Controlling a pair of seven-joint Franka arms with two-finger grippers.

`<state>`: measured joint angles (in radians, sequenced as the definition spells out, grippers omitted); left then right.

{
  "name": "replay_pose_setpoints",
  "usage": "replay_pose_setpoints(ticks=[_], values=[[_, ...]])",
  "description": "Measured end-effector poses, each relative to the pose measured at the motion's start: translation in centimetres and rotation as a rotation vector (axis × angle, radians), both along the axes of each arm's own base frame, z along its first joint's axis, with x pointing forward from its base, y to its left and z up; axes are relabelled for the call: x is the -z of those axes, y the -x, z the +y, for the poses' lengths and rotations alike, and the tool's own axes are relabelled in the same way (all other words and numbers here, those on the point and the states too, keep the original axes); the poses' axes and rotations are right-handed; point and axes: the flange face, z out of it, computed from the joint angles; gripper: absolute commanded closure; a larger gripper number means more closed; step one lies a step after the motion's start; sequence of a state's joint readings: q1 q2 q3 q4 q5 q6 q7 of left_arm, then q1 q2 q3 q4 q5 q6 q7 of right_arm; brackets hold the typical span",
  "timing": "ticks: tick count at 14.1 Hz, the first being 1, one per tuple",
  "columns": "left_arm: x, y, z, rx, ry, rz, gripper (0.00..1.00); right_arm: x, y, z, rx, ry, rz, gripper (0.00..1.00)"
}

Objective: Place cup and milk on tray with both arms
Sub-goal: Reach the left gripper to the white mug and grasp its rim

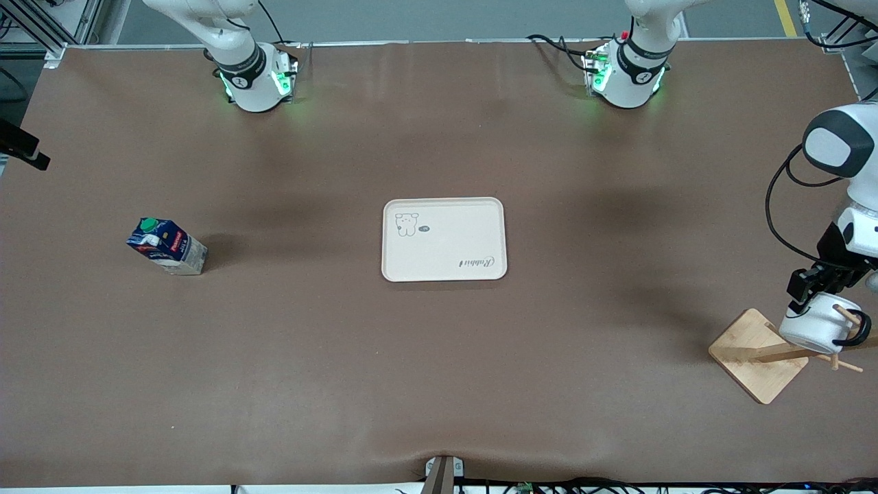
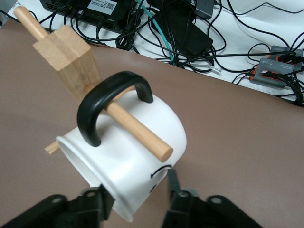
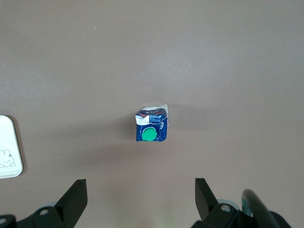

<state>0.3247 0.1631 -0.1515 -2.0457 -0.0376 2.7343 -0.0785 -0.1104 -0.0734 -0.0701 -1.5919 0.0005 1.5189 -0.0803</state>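
The brown-covered table (image 1: pixel 439 384) is filling the front view, and the cream rectangular tray with rounded corners and a cartoon animal drawing (image 1: pixel 480 233) is lying bare at the centre of the frame. At the lower right edge, a pale wooden mug stand with a square base (image 1: pixel 744 346) is carrying the small white mug with a black handle and smiley face (image 1: pixel 813 326) on one of its pegs. At mid-left, the small dark-blue milk carton with a green screw cap (image 1: pixel 167 245) is standing upright, well apart from the tray.

The left gripper (image 1: pixel 820 280) is closing on the mug's rim, one finger inside and one outside. The wooden peg (image 2: pixel 135 128) is passing through the handle, so I judge the mug should be slid along the peg's line until free, not pulled sideways, or the stand may tip.

The right gripper (image 3: pixel 141 199) is hanging high over the carton, fingers spread wide; it is only partly in the front view's frame, at the left edge.
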Motion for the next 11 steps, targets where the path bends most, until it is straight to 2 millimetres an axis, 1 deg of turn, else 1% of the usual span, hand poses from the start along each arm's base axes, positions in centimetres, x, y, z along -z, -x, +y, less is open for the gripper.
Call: replay_pose_setpoints(ticks=[2, 3, 4, 6, 11], values=[[0.0, -0.1, -0.4, 0.007, -0.001, -0.003, 0.83, 0.0, 0.0, 0.0, 0.0, 0.0, 0.0, 0.0], [-0.1, -0.2, -0.6, 0.011, -0.001, -0.005, 0.94, 0.0, 0.0, 0.0, 0.0, 0.0, 0.0, 0.0], [-0.2, -0.3, -1.1, 0.02, -0.001, -0.008, 1.0, 0.0, 0.0, 0.0, 0.0, 0.0, 0.0, 0.0], [-0.2, -0.4, -2.0, 0.033, -0.001, -0.008, 1.0, 0.0, 0.0, 0.0, 0.0, 0.0, 0.0, 0.0], [-0.5, -0.7, -2.8, 0.046, -0.003, -0.019, 1.0, 0.0, 0.0, 0.0, 0.0, 0.0, 0.0, 0.0]])
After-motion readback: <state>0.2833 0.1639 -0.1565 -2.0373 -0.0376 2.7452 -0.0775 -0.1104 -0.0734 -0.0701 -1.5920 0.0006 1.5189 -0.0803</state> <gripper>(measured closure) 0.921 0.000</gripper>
